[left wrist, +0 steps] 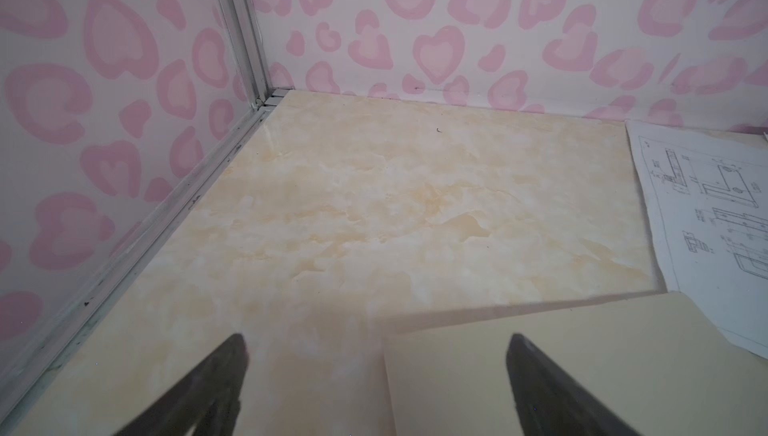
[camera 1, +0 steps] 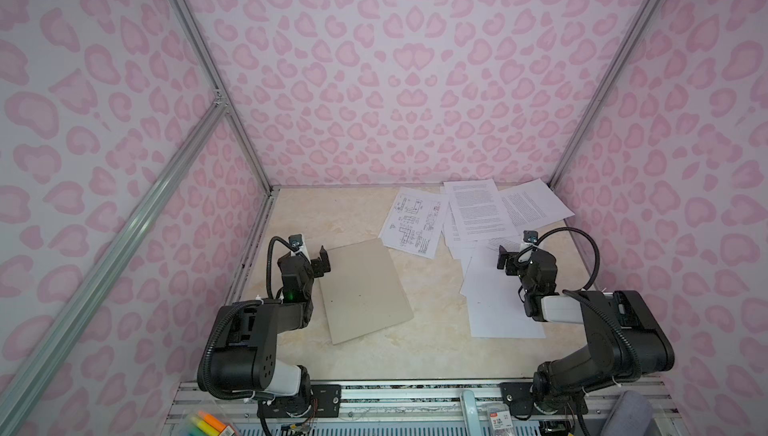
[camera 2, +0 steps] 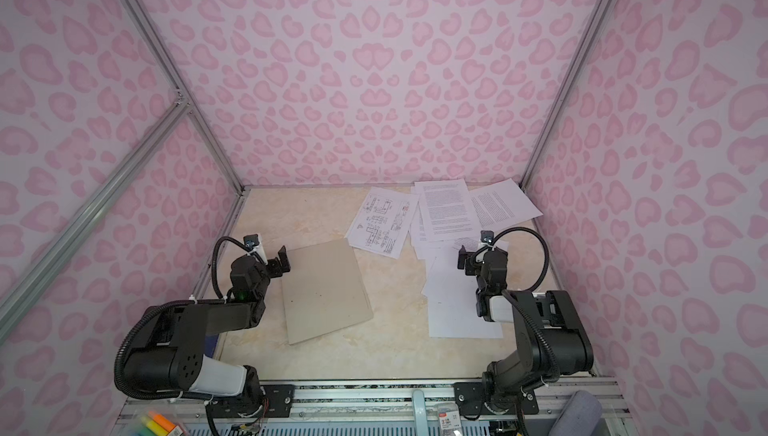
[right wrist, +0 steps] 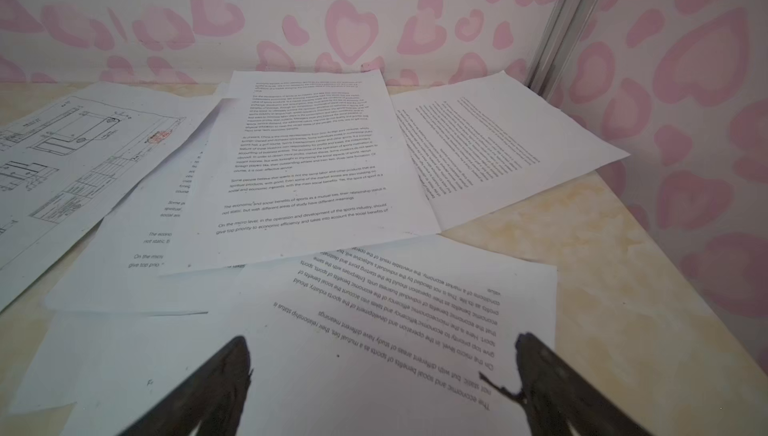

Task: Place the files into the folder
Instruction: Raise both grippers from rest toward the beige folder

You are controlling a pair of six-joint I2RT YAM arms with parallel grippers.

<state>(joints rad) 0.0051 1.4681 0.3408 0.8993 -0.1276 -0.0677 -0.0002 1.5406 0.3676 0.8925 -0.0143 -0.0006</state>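
Left claw (left wrist: 376, 342) and right claw (right wrist: 382, 340) are both spread wide, holding nothing. We reckon we're at square one. The folder (camera 1: 363, 288) lies closed on the counter (camera 1: 415, 351), left of middle, and the files (camera 1: 478, 213) are scattered over the far right, none inside yet.

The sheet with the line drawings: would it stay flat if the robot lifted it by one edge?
Probably not: the drawing sheet looks thin, hugging the tabletop, so it would likely droop. Probably very light too. Pushed, it may slide on that smooth-looking surface or buckle against neighbouring sheets.
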